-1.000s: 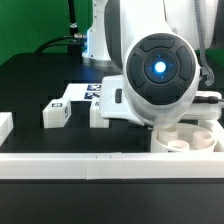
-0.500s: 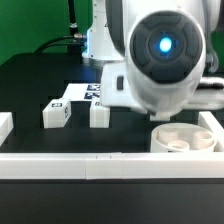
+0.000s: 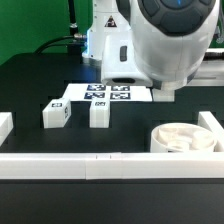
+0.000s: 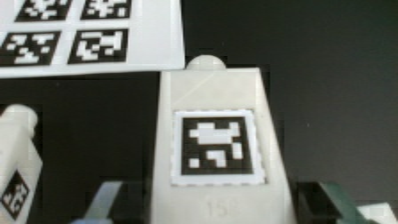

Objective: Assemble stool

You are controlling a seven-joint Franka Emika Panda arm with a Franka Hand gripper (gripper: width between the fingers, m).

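Straddling a leg block, the claw is closed, fingers gripping its sides.

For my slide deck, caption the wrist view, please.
Closed gripper holding a white rectangular plastic leg block bearing a black-and-white square tag, the marker board beyond.

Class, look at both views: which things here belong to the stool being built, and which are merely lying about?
Part of the job:
round seat
tagged leg block on the exterior view's left
second leg block beside it

Lying about:
marker board
white border rails
black table
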